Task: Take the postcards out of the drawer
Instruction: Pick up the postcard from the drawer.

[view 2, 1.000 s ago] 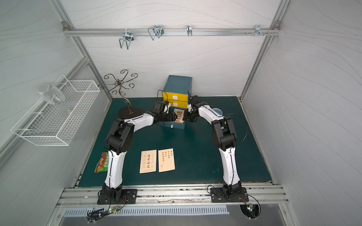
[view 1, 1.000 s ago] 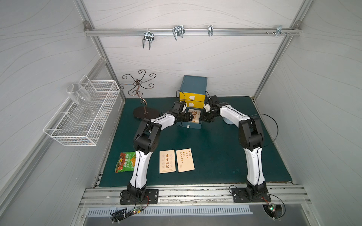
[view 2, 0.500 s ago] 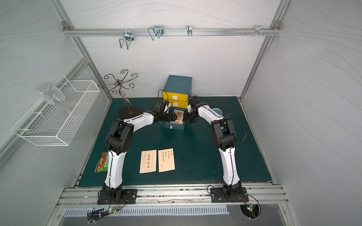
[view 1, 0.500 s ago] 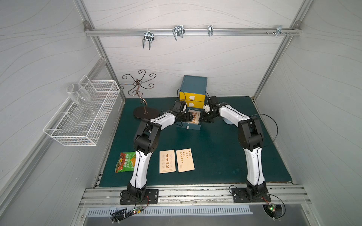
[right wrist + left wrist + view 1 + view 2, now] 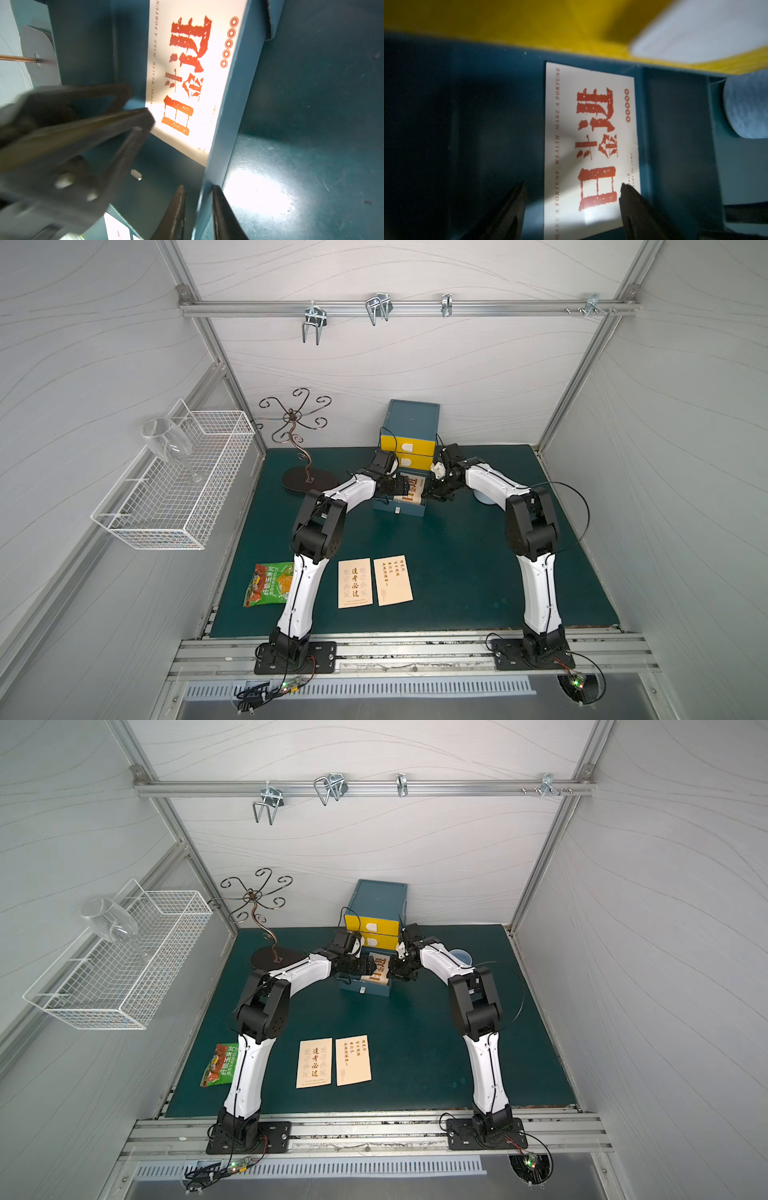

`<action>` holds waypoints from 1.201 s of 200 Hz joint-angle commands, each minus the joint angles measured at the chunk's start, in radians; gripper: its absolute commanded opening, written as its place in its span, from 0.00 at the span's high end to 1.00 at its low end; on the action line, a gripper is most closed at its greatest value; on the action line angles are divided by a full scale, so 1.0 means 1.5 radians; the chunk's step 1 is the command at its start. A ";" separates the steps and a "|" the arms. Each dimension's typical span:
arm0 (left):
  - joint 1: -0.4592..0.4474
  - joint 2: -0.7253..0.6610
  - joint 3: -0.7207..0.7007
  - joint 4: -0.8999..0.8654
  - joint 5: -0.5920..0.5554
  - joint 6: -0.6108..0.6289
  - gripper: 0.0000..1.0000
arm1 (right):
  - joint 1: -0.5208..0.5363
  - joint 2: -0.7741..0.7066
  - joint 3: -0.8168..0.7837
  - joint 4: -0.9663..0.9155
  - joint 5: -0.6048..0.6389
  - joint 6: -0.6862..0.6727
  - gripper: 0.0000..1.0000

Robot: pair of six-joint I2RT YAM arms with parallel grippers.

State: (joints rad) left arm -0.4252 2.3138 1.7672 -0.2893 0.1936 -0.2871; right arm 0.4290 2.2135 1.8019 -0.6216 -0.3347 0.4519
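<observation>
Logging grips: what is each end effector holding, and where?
Right end effector clamps the dark teal plastic drawer by its side wall; left end effector, open over the cream rectangular postcard, holds nothing.

Drawer top open; left pincer inside; right pincer astride side wall; yellow drawers behind.

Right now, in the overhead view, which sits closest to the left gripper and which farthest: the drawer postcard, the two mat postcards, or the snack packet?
From the left gripper:
1. bold-character postcard, inside the drawer, right beside it.
2. right mat postcard and left mat postcard, side by side near the front; too close to call.
3. snack packet, front-left mat edge.
</observation>
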 commanded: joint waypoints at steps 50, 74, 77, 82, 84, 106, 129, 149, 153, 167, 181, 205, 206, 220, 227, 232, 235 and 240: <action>0.001 0.028 0.042 -0.007 0.041 -0.027 0.24 | 0.009 0.009 0.026 -0.011 -0.019 -0.011 0.74; 0.001 0.030 0.038 0.002 0.063 -0.037 0.24 | 0.010 0.012 0.028 -0.011 -0.021 -0.011 0.74; 0.001 0.030 0.037 0.003 0.066 -0.038 0.24 | 0.010 0.011 0.028 -0.012 -0.020 -0.011 0.75; 0.002 0.029 0.034 0.008 0.070 -0.041 0.24 | 0.010 0.011 0.028 -0.012 -0.022 -0.011 0.75; 0.002 0.029 0.033 0.011 0.073 -0.042 0.24 | 0.010 0.011 0.028 -0.012 -0.022 -0.010 0.75; 0.001 0.024 0.014 0.036 0.090 -0.056 0.24 | 0.011 0.012 0.028 -0.013 -0.022 -0.011 0.75; 0.002 0.018 -0.002 0.065 0.115 -0.070 0.23 | 0.011 0.013 0.029 -0.012 -0.024 -0.012 0.75; 0.002 0.016 -0.011 0.091 0.140 -0.083 0.23 | 0.011 0.013 0.029 -0.012 -0.023 -0.011 0.75; 0.002 0.014 -0.013 0.094 0.143 -0.086 0.23 | 0.011 0.014 0.029 -0.013 -0.022 -0.011 0.74; 0.003 0.012 -0.018 0.107 0.154 -0.098 0.23 | 0.011 0.015 0.028 -0.013 -0.023 -0.011 0.75; 0.007 0.007 -0.029 0.129 0.162 -0.111 0.23 | 0.011 0.014 0.028 -0.014 -0.023 -0.011 0.75; 0.010 -0.015 -0.059 0.171 0.162 -0.129 0.23 | 0.011 0.013 0.028 -0.013 -0.023 -0.012 0.75; 0.011 -0.016 -0.060 0.173 0.162 -0.130 0.23 | 0.011 0.013 0.028 -0.013 -0.023 -0.012 0.75; 0.014 -0.027 -0.070 0.188 0.158 -0.137 0.22 | 0.011 0.014 0.028 -0.013 -0.023 -0.011 0.75; 0.015 -0.030 -0.074 0.196 0.158 -0.141 0.22 | 0.011 0.014 0.028 -0.013 -0.023 -0.011 0.75; 0.016 -0.032 -0.075 0.199 0.158 -0.144 0.22 | 0.011 0.015 0.028 -0.013 -0.023 -0.011 0.75; 0.017 -0.032 -0.075 0.202 0.159 -0.146 0.22 | 0.011 0.015 0.028 -0.013 -0.025 -0.010 0.75; 0.017 -0.032 -0.075 0.204 0.162 -0.149 0.22 | 0.011 0.015 0.028 -0.013 -0.025 -0.010 0.75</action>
State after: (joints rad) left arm -0.4007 2.3047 1.6615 -0.0490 0.4026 -0.4721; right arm 0.4320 2.2139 1.8187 -0.6300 -0.3481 0.4511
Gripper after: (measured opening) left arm 0.777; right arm 0.251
